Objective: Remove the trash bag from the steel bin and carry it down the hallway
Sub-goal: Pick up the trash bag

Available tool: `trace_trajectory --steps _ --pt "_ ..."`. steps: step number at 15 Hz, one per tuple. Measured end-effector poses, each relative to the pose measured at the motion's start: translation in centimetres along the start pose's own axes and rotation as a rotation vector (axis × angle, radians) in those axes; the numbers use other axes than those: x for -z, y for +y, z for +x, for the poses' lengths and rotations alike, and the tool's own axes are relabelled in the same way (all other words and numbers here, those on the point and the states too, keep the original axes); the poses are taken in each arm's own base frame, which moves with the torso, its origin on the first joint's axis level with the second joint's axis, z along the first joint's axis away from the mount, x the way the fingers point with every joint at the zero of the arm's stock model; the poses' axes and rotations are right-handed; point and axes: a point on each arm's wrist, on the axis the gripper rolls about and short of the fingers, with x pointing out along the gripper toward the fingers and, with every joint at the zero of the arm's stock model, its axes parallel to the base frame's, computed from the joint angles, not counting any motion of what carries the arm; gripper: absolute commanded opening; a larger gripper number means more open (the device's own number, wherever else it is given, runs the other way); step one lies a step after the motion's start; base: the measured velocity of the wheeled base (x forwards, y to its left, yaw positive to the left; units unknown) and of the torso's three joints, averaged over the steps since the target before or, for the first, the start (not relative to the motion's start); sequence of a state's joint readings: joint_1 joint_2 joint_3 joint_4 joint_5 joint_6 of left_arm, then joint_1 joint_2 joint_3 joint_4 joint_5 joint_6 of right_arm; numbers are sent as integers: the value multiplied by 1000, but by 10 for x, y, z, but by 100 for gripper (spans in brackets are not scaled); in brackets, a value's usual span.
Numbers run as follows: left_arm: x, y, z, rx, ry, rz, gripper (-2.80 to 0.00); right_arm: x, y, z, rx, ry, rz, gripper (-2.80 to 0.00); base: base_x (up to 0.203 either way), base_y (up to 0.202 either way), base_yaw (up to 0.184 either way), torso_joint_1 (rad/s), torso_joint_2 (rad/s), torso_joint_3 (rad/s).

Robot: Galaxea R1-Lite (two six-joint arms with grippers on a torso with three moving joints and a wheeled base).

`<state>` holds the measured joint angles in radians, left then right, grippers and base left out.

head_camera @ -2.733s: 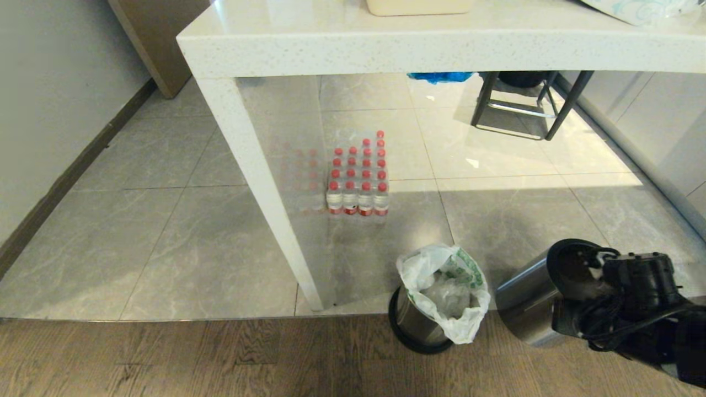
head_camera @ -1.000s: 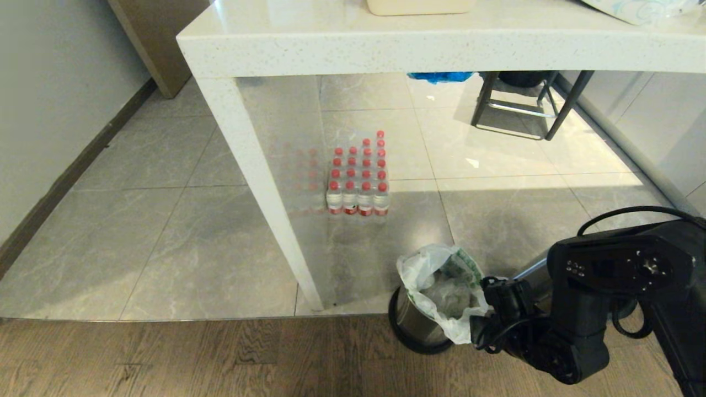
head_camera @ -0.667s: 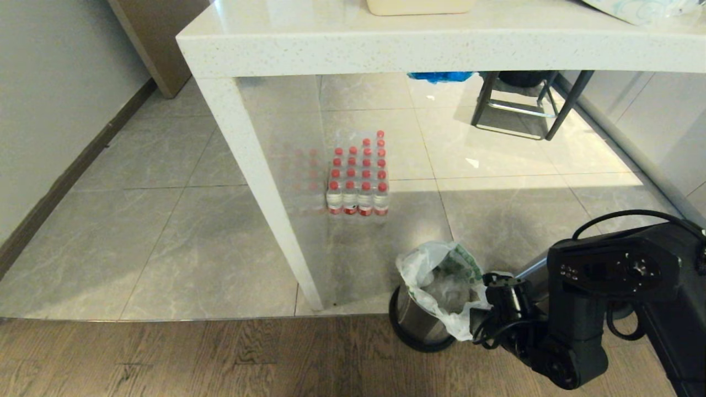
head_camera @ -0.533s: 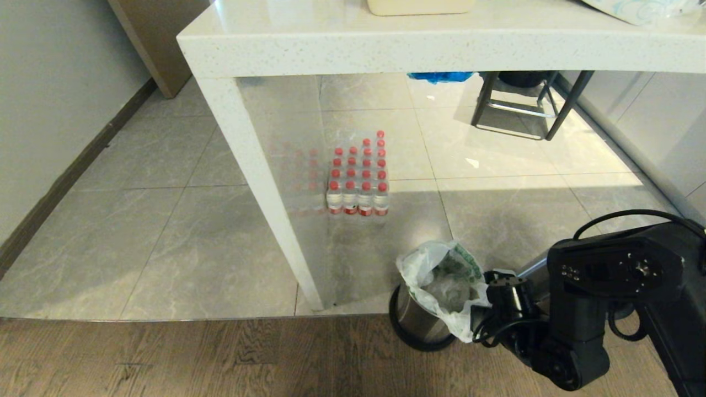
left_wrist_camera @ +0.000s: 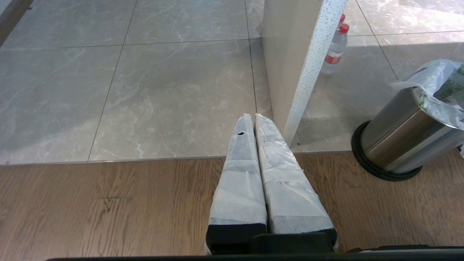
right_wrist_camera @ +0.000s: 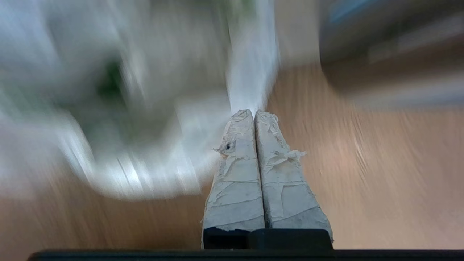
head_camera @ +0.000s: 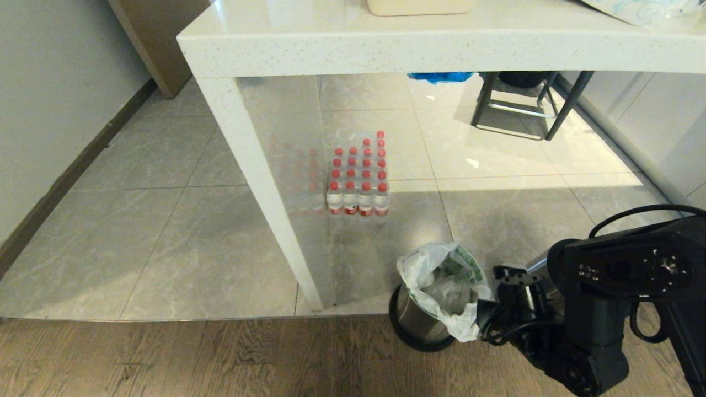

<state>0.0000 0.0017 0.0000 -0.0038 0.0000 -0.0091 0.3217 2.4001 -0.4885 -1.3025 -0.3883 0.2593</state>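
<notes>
Down on the floor beside the white table leg [head_camera: 265, 204], the steel bin [head_camera: 413, 326] is sitting right where the grey tiles [head_camera: 182, 242] are meeting the wood flooring [head_camera: 220, 358]. The trash bag [head_camera: 445, 286] is sitting inside it, its crinkled white plastic with green print spilling over the steel rim on the side nearest the arm. The left wrist view is catching the same bin [left_wrist_camera: 398, 141] and bag [left_wrist_camera: 435, 87] off to one side.

The right gripper [right_wrist_camera: 254, 114] is showing its taped fingers [right_wrist_camera: 239, 174] pressed flat together, with a strip of white plastic running away from the tips; the blur is making it impossible to say whether that plastic is caught between them. From the head view, the black right arm [head_camera: 606, 298] is reaching in low from the right, its front end [head_camera: 485, 320] sitting right at the bag's draped edge, just beside a second steel cylinder [head_camera: 538, 270] mostly hidden behind it.

The left gripper [left_wrist_camera: 255, 116] is hanging over the wood flooring near the table leg, its wrapped fingers [left_wrist_camera: 279, 174] closed tight against each other and holding nothing.

Under the table [head_camera: 386, 44], a shrink-wrapped pack of red-capped water bottles [head_camera: 358, 179] is standing on the tiles, well apart from the bin. Farther back, a dark-legged stool [head_camera: 518, 105] and a bit of blue plastic [head_camera: 438, 76] are peeking out.
</notes>
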Motion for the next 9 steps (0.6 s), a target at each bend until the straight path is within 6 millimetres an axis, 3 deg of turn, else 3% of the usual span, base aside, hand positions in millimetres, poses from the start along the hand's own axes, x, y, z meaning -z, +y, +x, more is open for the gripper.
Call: trace_trajectory --steps 4,9 --pt "0 0 0 0 0 0 -280 19 -4 -3 -20 146 -35 -280 0 0 0 0 0 0" --pt "0 0 0 0 0 1 -280 19 5 16 -56 124 -20 -280 0 0 0 0 0 0"
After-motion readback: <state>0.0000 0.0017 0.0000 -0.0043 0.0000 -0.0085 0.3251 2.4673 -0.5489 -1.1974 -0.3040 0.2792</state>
